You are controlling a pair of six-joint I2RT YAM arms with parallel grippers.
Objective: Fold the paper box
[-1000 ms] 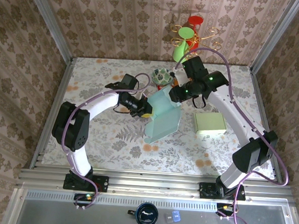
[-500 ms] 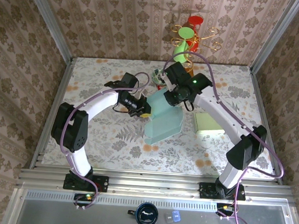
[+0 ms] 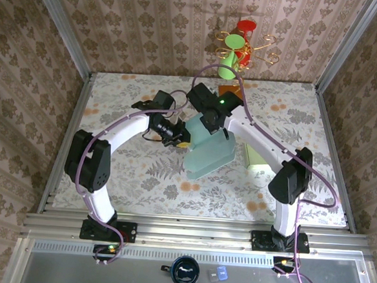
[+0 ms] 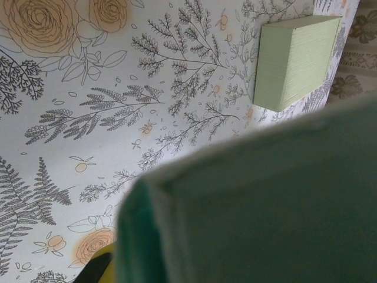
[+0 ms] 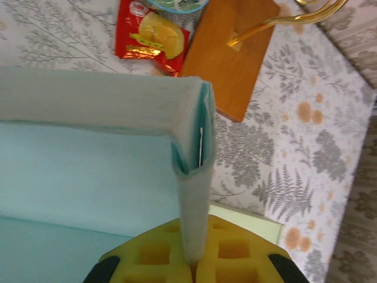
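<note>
Teal box (image 3: 207,149) sits mid-counter (image 3: 128,170), half built, with both arms leaning in from either side.

The left fingers (image 3: 179,139) are clamped down narrow on the box's left edge. From the left wrist view the teal panel is right up against the lens with a bit of yellow pad poking out under it. My read is that this arm is just the anchor: it pins the box so it doesn't skate around on the counter while the other side gets worked.

The right fingers (image 5: 168,259) are closed on a stood-up wall (image 5: 194,177) at the far side. You can see the wall dropping straight into the gap between the yellow pads, and it's a doubled-over layer (there's a thin slit showing between the two sheets). So it looks like the pinch is there to press that double layer flat and set the crease upright.

Behind the wall there's a wood base (image 5: 227,53) and a red snack packet (image 5: 150,35), both close but not touching the box. A finished green box (image 4: 297,59) sits off to the right, well apart.

I'd say the fold is partway: one wall is up, and the near part is lying flat-ish.
</note>
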